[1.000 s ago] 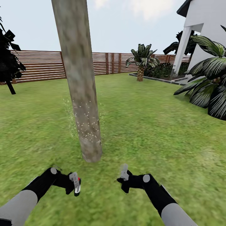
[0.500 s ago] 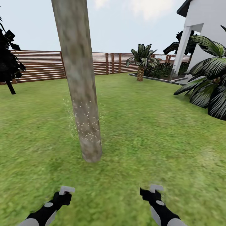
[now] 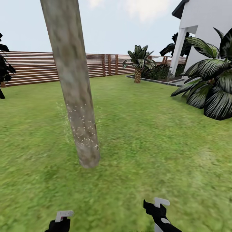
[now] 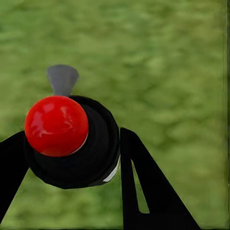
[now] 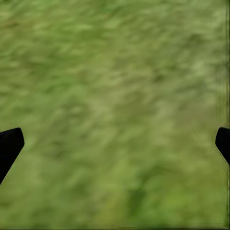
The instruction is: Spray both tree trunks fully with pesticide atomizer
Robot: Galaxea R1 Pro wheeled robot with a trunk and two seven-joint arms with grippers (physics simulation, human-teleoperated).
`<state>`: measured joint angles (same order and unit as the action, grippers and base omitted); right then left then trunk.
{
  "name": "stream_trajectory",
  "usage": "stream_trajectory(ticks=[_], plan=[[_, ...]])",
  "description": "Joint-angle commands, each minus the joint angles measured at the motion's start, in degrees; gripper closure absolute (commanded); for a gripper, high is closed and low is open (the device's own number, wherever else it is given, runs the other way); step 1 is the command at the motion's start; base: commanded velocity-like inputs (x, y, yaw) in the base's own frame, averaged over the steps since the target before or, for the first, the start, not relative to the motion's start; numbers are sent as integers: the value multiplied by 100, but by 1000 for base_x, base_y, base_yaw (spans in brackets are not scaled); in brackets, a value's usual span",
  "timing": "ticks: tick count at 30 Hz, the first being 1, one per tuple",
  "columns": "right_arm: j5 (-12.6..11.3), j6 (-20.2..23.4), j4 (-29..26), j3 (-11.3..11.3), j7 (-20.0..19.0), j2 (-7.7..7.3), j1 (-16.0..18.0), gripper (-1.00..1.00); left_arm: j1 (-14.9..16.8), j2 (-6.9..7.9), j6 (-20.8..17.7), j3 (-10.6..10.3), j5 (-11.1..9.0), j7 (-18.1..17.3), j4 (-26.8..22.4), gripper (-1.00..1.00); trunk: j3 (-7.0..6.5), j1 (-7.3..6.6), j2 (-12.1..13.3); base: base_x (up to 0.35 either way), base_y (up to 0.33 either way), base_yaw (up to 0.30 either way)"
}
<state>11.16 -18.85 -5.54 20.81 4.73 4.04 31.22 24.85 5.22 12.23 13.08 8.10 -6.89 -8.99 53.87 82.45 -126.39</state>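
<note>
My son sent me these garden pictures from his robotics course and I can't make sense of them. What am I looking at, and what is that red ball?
These are simulator renders from one wheeled robot with two arms. The big picture comes from a camera on its head, looking down over a grass lawn. The left gripper and right gripper poke in at the bottom edge. In front stands a pale tree trunk dotted low down with white specks of pesticide. Behind are a wooden fence and a white house.

The two small pictures come from cameras near each gripper, looking along its fingers at the grass. The red ball is the top of a black pesticide atomizer, clamped in the left gripper. The right gripper's fingers stand wide apart, holding nothing.
</note>
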Motion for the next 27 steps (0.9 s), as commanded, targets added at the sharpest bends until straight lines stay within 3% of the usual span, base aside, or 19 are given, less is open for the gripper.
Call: stream_trajectory(ticks=[1,8,15,21,27], plan=[[0,2,0,1,-3,0,-1,-100,-52,-5,4,1,-11,0,-21,100,0,0,0,0,0,-299],[0,5,1,0,-7,1,-2,-100,-120,-20,16,-6,-19,-5,-34,100,0,0,0,0,0,-300],[0,5,6,-6,-7,10,-2,-100,-129,-17,16,-6,-10,-5,-24,100,-126,-154,281,0,0,-300],[0,5,5,-7,-14,20,-2,-100,-129,-12,16,1,-17,-3,-18,100,-234,-286,521,0,0,-77],[-3,5,4,-7,-15,18,-2,-100,-129,-13,16,2,-19,2,-7,100,-234,-286,521,-23,0,-267]])
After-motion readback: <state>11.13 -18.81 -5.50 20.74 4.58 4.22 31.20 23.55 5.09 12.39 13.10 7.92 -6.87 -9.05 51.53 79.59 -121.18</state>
